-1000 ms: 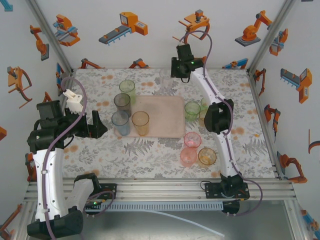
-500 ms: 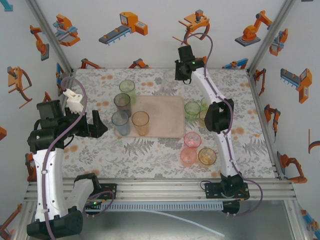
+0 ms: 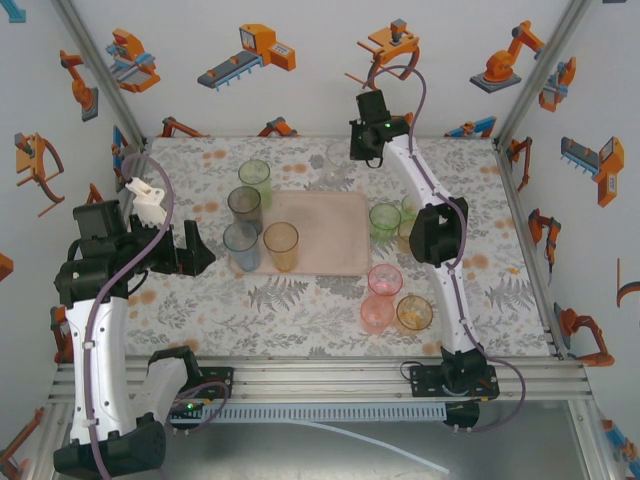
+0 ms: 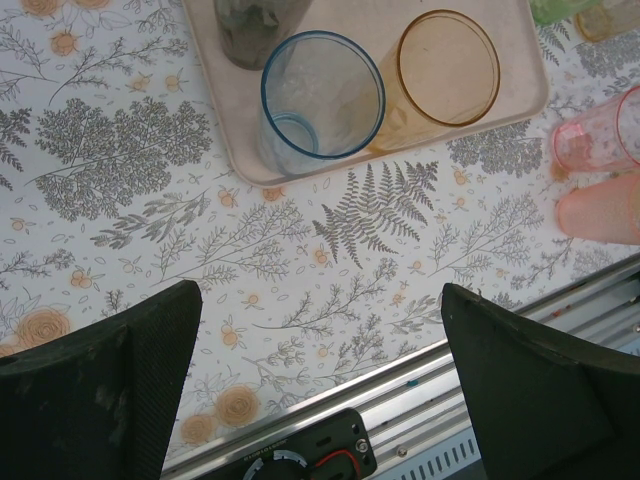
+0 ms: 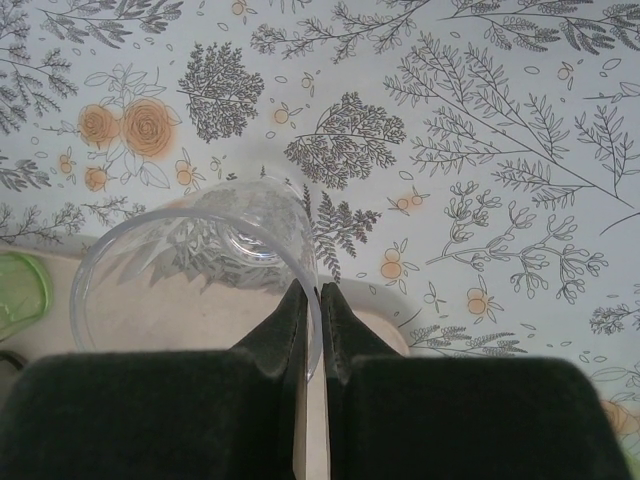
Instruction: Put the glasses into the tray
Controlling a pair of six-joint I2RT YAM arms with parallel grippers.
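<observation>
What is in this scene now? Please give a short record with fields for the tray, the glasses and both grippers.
tray: pale pink-beige rectangular tray on the floral table
on tray: grey translucent tumbler, blue translucent tumbler, amber translucent tumbler
right of tray, on table: green translucent tumbler, pink translucent tumbler
right gripper: closing on the rim of the clear glass tumbler
left gripper: open, empty, above the table

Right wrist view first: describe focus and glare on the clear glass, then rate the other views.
Right wrist view: the clear glass shows small bright glints and a pale rim, the table print visible through it; the right gripper is black and featureless. Left wrist view: sharp, evenly lit, blue glass crisp. Top external view: soft, even light.
</observation>
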